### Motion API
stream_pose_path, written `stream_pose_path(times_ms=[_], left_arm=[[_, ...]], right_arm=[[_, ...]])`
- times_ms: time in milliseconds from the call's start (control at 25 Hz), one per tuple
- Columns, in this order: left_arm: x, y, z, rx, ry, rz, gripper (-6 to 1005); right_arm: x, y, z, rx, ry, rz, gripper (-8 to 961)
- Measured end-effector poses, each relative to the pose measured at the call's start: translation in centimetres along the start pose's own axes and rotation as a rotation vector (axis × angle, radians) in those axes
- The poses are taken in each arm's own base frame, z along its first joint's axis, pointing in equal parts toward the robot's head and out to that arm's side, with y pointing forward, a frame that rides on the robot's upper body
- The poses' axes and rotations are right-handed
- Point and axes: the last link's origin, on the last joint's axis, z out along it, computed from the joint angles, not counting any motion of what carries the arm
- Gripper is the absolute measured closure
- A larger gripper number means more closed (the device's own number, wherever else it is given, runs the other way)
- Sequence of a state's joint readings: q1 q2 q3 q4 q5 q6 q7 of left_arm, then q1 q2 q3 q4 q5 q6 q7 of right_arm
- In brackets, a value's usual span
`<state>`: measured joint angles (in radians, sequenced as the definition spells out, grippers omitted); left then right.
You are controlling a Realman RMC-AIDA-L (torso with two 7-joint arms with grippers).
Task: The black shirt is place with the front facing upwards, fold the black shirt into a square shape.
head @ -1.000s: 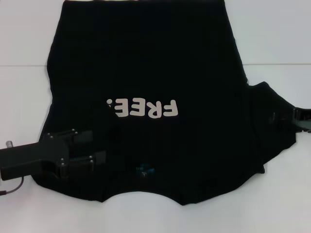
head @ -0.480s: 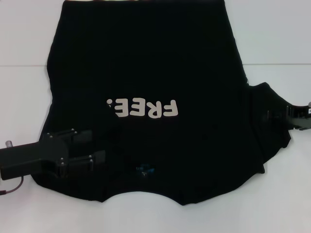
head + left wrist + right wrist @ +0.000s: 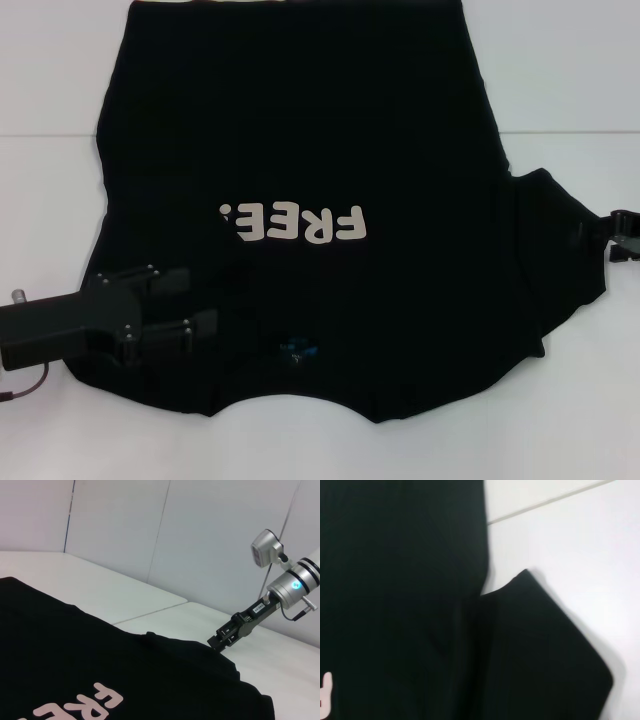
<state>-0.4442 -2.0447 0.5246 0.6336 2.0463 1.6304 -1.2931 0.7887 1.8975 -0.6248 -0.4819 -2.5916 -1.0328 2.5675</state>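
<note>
— Shirt (image 3: pixel 300 150) placement first: where is it?

— Flat on the white table (image 3: pixel 560 70), print up, collar toward the robot, hem at the far edge. One sleeve (image 3: pixel 560 250) is spread out on the robot's right.

— And the left tool (image 3: pixel 190 305)?

— Low over the shirt's left shoulder, fingers (image 3: pixel 195 322) parted with nothing between them. I'd judge it is waiting still above the shirt, pointing nearly level.

— The right tool (image 3: pixel 622 235)?

— At the sleeve's outer edge, near the cuff. It is open; whether it is starting to close, I cannot tell. Its spot suits lifting the sleeve inward.
</note>
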Motion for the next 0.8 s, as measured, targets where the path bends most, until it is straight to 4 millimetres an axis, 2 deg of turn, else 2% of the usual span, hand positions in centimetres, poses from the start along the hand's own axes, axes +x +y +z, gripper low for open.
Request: stream_pose_path(times_ms=[320, 800], left_arm=[[0.0, 0.0, 0.0, -0.002, 0.001, -0.001, 235], [0.0, 0.0, 0.0, -0.003, 0.001, -0.001, 235]], right_arm=[[0.5, -0.4, 0.1, 0.007, 0.008, 0.01, 206], [1.2, 0.3, 0.7, -0.011, 0.031, 0.006, 286]])
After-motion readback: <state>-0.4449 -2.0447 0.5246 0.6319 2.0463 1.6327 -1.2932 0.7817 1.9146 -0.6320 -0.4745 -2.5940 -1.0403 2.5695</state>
